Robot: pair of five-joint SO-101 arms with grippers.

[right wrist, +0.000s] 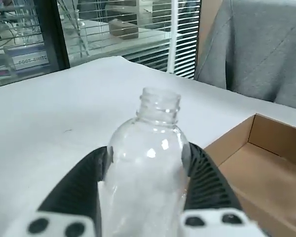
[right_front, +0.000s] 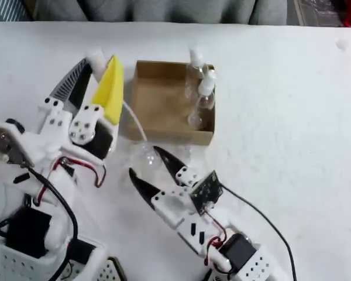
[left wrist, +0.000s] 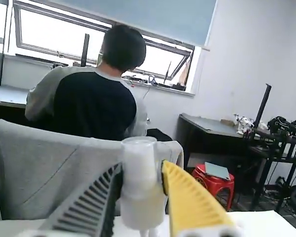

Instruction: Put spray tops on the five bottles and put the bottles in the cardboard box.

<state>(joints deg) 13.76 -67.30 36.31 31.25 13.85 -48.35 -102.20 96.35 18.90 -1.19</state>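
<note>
Left gripper is sitting raised over the white table, just beside the far left corner of the cardboard box. It is clamping a white spray top between its yellow finger and its grey striped finger. Left wrist view: the left gripper is pinching the spray top on both sides, nozzle end poking out past the fingertips.

A thin white tube is hanging from the spray top, curving along the box's left wall and ending near the clear bottle. Cannot tell if the tube is touching it.

Right gripper is lying low on the table just in front of the box's near left corner, its black fingers closing around the clear bottle. Right wrist view: the right gripper is hugging the bottle at its body, with the neck open and uncapped. The box is sitting just beside it. The bottle is upright.

Inside the box, the far capped bottle and the near capped bottle are resting along the right wall, close together, each wearing a white spray top.
</note>
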